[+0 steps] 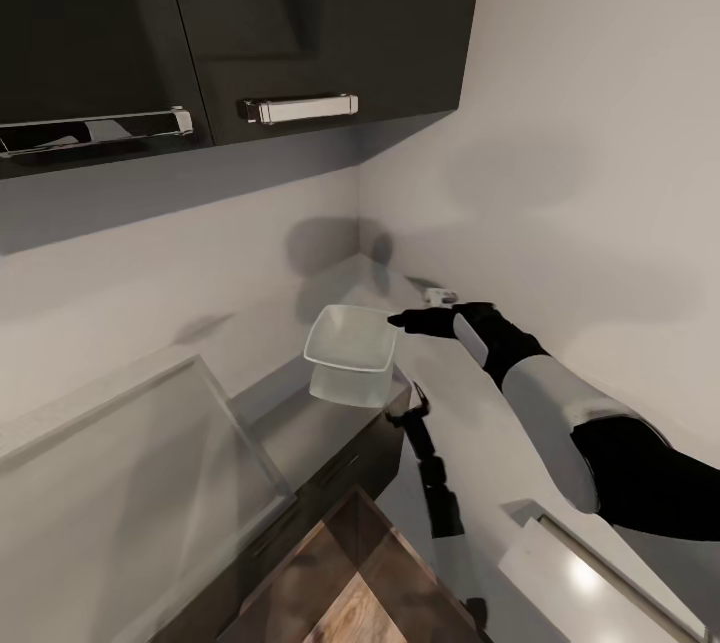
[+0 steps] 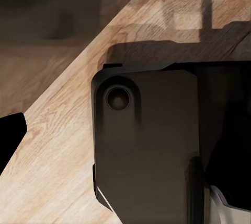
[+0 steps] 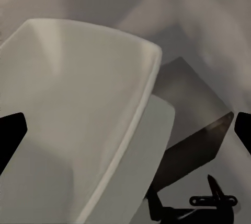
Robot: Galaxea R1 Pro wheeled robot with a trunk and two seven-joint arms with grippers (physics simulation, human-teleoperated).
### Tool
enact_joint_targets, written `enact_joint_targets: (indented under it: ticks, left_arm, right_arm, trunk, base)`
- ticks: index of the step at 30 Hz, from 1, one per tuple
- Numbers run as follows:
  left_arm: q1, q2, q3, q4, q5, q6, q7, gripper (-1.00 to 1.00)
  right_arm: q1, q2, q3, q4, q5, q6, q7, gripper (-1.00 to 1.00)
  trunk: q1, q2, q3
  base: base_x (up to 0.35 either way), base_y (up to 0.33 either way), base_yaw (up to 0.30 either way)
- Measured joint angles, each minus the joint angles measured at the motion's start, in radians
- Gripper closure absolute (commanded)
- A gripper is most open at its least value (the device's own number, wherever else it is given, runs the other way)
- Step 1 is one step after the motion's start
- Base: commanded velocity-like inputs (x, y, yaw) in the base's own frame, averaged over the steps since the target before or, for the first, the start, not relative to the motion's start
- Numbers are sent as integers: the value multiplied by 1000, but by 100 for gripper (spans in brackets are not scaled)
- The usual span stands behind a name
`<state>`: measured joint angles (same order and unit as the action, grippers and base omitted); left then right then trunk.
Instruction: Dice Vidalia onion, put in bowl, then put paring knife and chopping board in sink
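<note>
The bowl (image 1: 349, 348) is seen in the head view, white and squarish, standing on the grey surface (image 1: 300, 428), with its pale reflection lying on the surface just beneath it. It stands near the corner where the two light walls meet, below the dark wall cabinets (image 1: 320, 13) with their chrome handles (image 1: 298, 108). The right pincer (image 1: 405, 320) is brought against the bowl's right rim, and the black and white right arm (image 1: 560, 413) is stretched in from the lower right. Whether the rim is pinched between the fingers cannot be told from this angle; the tips are dark and packed close at the rim.

In the right wrist view the bowl (image 3: 73, 125) is shown large and tilted, its flaring side and rounded rim turned toward the camera. Black fingertips (image 3: 11, 130) are glimpsed at both side edges, spread wide apart, so the pincer is read there as spread. Beyond the bowl the grey surface and a dark cabinet front (image 3: 193, 145) are picked out.

The left arm (image 1: 435, 483) is not seen in the head view. In the left wrist view the wooden floor (image 2: 57, 145) and a dark part of the robot's body (image 2: 146, 145) are shown; one black fingertip (image 2: 10, 135) is caught at the edge, and the left pincer's state cannot be told.
</note>
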<state>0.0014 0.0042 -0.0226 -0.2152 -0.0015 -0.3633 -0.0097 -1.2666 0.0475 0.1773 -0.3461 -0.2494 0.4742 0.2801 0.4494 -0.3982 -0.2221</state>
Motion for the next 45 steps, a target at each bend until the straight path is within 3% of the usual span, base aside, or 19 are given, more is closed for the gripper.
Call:
enact_joint_targets:
  ticks: [4, 8, 16, 45]
  left_arm:
    - [0, 0, 0, 0, 0, 0, 0, -100]
    - [0, 0, 0, 0, 0, 0, 0, -100]
    - [0, 0, 0, 0, 0, 0, 0, -100]
    - [0, 0, 0, 0, 0, 0, 0, -100]
  right_arm:
    - [1, -10, 1, 1, -55, 0, 4, -100]
    - [1, -19, 2, 1, -78, 1, 21, -100]
    - [2, -32, 2, 2, -81, 0, 62, -100]
    - [2, -32, 3, 3, -81, 0, 63, -100]
  trunk:
    - [0, 0, 0]
    - [0, 0, 0]
    - [0, 0, 0]
    - [0, 0, -37]
  base:
    - [0, 0, 0]
    - [0, 0, 0]
    - [0, 0, 0]
    - [0, 0, 0]
